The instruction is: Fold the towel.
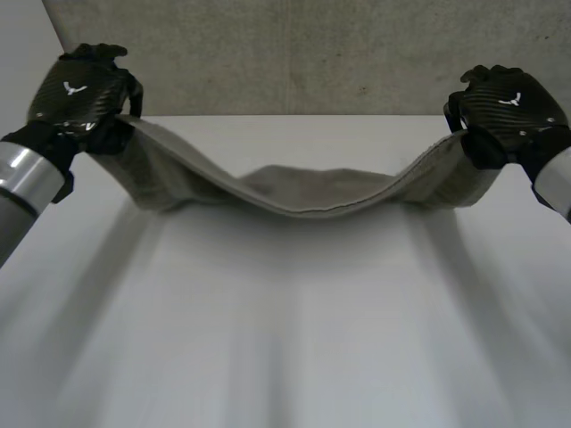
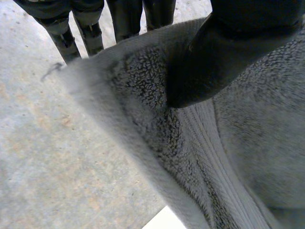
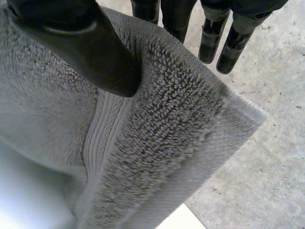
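At the towel's (image 1: 303, 192) left corner the left hand (image 1: 80, 94) pinches the cloth, thumb (image 2: 205, 62) pressed on top and fingers (image 2: 62, 33) behind the edge. The towel's middle sags low between its raised ends, over the table (image 1: 285, 357). At the towel's right corner the right hand (image 1: 508, 102) pinches likewise, thumb against fingers.

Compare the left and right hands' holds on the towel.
The left hand pinches the towel at its left corner, the right hand at its right corner. In the head view the left hand sits slightly higher than the right hand. Both clamp thumb against fingers; the towel sags between them.
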`<state>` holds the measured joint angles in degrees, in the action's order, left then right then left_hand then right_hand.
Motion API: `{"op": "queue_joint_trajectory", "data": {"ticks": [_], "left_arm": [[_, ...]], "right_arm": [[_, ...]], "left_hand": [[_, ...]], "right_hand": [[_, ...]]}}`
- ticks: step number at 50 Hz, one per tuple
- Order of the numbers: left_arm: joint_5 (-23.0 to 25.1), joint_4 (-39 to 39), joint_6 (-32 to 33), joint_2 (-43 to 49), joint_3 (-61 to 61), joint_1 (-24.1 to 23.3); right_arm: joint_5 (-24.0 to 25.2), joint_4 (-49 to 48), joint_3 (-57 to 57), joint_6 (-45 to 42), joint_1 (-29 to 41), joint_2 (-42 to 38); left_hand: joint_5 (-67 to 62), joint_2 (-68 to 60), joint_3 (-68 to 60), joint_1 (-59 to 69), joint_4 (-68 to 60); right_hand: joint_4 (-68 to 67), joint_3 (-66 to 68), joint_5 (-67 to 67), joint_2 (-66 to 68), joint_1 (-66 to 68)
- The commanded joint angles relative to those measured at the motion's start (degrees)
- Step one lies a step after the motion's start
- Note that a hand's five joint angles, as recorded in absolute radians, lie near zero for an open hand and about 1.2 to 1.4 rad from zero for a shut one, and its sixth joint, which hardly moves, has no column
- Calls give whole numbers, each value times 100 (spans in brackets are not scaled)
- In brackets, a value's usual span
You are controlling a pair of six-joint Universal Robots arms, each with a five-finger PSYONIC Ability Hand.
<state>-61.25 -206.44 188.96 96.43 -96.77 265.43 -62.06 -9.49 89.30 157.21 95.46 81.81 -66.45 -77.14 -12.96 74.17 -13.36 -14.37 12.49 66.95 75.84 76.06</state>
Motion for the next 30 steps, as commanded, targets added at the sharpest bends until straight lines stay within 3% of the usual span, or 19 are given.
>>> {"op": "queue_joint_trajectory", "data": {"ticks": [1,9,15,30], "left_arm": [[130,594,0,-1291,-859,342],[675,1044,0,-1750,-1265,712],[728,1071,9,-1654,-1291,712],[649,1132,105,304,-116,475]], "right_arm": [[589,561,904,37,-510,1248],[765,1405,1002,2,-880,1689],[783,1450,967,-42,-977,1636],[651,1494,45,-727,-933,-356]], "left_hand": [[-355,-286,296,583,336],[-355,-286,296,583,336],[-355,-286,296,583,336],[-355,-286,296,583,336]], "right_hand": [[437,-249,305,416,394],[437,-249,305,416,394],[437,-249,305,416,394],[437,-249,305,416,394]]}}
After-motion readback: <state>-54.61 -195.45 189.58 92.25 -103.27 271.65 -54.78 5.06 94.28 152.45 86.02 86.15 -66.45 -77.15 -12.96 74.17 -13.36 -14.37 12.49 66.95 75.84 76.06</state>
